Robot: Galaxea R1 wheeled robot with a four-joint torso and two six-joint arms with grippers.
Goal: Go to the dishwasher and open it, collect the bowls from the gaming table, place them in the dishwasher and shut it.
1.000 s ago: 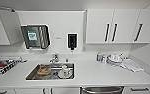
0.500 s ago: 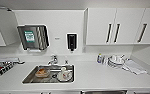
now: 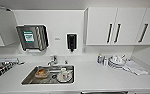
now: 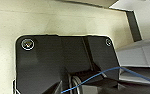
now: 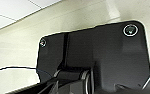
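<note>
Under the counter's front edge a thin grey strip, the top of the dishwasher point(image 3: 103, 92), shows right of the sink. The bowls and the gaming table are out of view. In the left wrist view the robot's dark plate point(image 4: 63, 62) hangs over a pale floor beside white cabinet fronts. In the right wrist view the same kind of plate point(image 5: 96, 57) is seen over the pale floor, with white cabinet fronts at the top left. Neither wrist view lets me judge the grippers.
A white counter point(image 3: 103, 77) runs across, with a steel sink point(image 3: 28, 79) holding a brownish dish point(image 3: 41, 73) and a white cup on a plate point(image 3: 64, 75). White dishes point(image 3: 116, 61) and a cloth point(image 3: 136, 68) lie right, a drying rack point(image 3: 1, 68) left. Wall cabinets point(image 3: 116, 25) hang above.
The whole head picture has shifted slightly: the camera has come closer to the counter, and less of the grey front under the counter edge shows.
</note>
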